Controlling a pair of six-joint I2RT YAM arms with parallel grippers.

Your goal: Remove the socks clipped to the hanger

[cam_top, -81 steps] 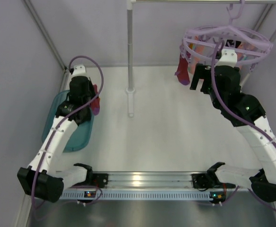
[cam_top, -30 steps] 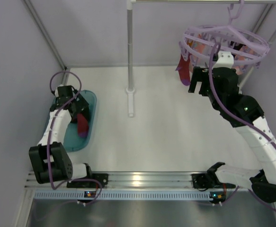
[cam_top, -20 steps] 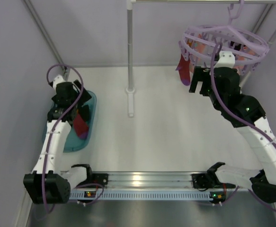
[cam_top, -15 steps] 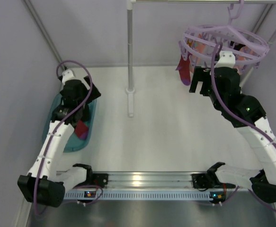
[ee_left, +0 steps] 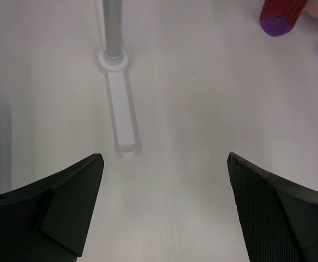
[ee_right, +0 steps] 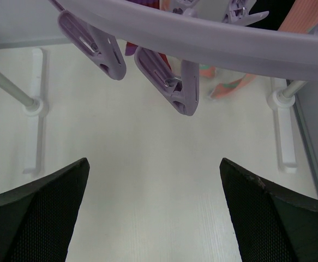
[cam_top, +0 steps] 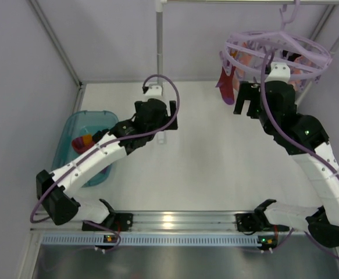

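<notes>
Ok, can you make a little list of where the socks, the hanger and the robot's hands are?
hanger: hangs at back right, salmon sock clipped on
magenta-red sock: dangles from hanger's left edge
teal tub: left side, orange-red sock inside
left gripper: open, empty, near the white pole
right gripper: open, empty, under the pegs

The left arm [cam_top: 93,158] and right arm [cam_top: 319,167] share white shells, black joints and looping purple cable [cam_top: 170,82]; black fingers [ee_left: 268,202] carry fine dotted texture.
</notes>
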